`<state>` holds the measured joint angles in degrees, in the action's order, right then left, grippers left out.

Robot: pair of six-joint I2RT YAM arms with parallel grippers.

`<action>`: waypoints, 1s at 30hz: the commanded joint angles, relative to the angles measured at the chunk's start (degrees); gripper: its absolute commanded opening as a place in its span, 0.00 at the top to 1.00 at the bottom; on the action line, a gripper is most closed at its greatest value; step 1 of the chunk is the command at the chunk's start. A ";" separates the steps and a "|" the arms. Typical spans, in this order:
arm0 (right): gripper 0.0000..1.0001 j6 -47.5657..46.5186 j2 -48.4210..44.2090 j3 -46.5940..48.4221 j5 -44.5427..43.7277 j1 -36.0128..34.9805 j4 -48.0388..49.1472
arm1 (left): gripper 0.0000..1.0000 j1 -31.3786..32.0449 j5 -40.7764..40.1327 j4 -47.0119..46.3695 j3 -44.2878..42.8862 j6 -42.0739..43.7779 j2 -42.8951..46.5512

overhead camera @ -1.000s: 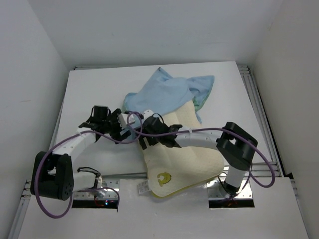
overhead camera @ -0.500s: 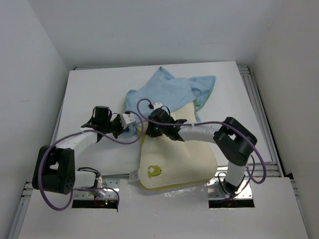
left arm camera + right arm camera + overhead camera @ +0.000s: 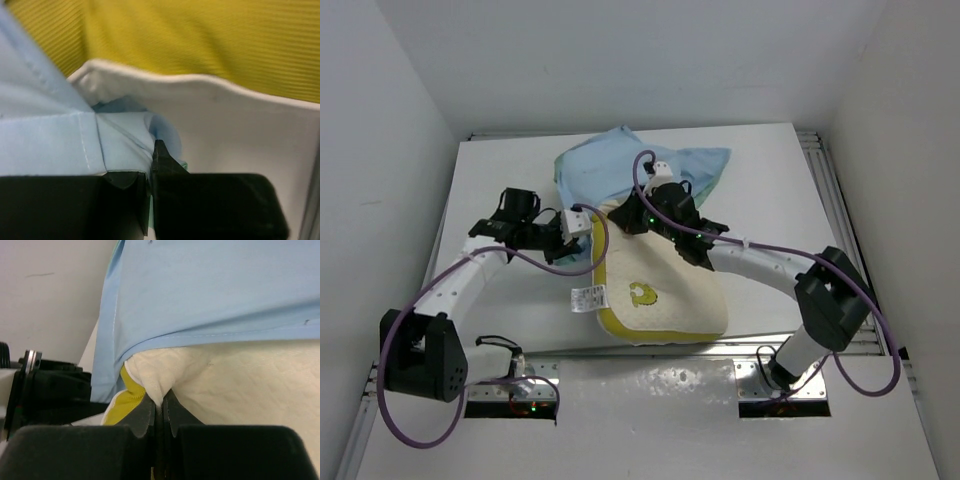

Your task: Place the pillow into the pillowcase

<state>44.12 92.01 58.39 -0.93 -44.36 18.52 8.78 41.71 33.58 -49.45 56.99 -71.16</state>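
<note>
The cream pillow [image 3: 665, 295], with a yellow-green mark [image 3: 640, 292], lies mid-table, its far end under the light-blue pillowcase [image 3: 595, 175]. My left gripper [image 3: 578, 226] sits at the pillow's left far corner. In the left wrist view it [image 3: 151, 155] is shut on a fold of the pillowcase's [image 3: 55, 145] hem, with the pillow's yellow side [image 3: 200, 40] above. My right gripper [image 3: 632, 214] is at the pillowcase's mouth. In the right wrist view it [image 3: 161, 402] is shut on a pinch of the pillow's [image 3: 240, 385] cream cloth, and the pillowcase [image 3: 210, 290] drapes over it.
A white label [image 3: 588, 298] sticks out from the pillow's left edge. Metal rails run along the table's right side [image 3: 832, 190] and near edge [image 3: 570, 350]. White walls close in the table on three sides. The left gripper's body [image 3: 50, 390] shows in the right wrist view.
Both grippers have closed, the left on the pillowcase hem and the right on the pillow. The right arm dragged the pillow away and leftward; the pillowcase shifted to the far left.
</note>
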 commanded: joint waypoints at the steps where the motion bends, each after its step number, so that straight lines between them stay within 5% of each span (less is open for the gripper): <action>1: 1.00 2.99 0.53 5.93 -5.57 0.85 12.50 | 1.00 2.11 6.53 13.33 -1.26 5.31 1.89; 5: 1.00 4.04 5.72 9.37 -12.24 0.85 10.14 | 1.00 3.35 15.31 21.07 -4.33 10.86 3.56; 14: 1.00 8.87 13.98 15.08 -33.16 -1.25 3.12 | 1.00 5.72 32.29 23.19 -4.35 2.68 3.57; 20: 1.00 10.30 19.78 20.70 -32.75 -1.26 -5.41 | 1.00 6.87 35.80 30.84 -4.51 6.99 2.87; 23: 0.99 3.91 22.07 20.72 -24.08 -1.43 -6.31 | 0.98 6.17 29.16 21.75 -2.68 -3.00 2.51; 27: 0.45 -6.30 16.65 12.91 -14.30 -2.57 -5.34 | 0.69 2.74 21.58 20.99 -2.40 -1.73 2.78; 30: 0.33 -12.99 12.07 9.82 -10.86 -3.45 -8.75 | 0.50 2.65 15.34 25.91 -6.44 4.24 2.51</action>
<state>40.49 110.52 70.13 -14.92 -48.03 10.31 12.08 59.72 55.42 -51.90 56.90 -69.47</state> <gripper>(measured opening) 0.652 0.453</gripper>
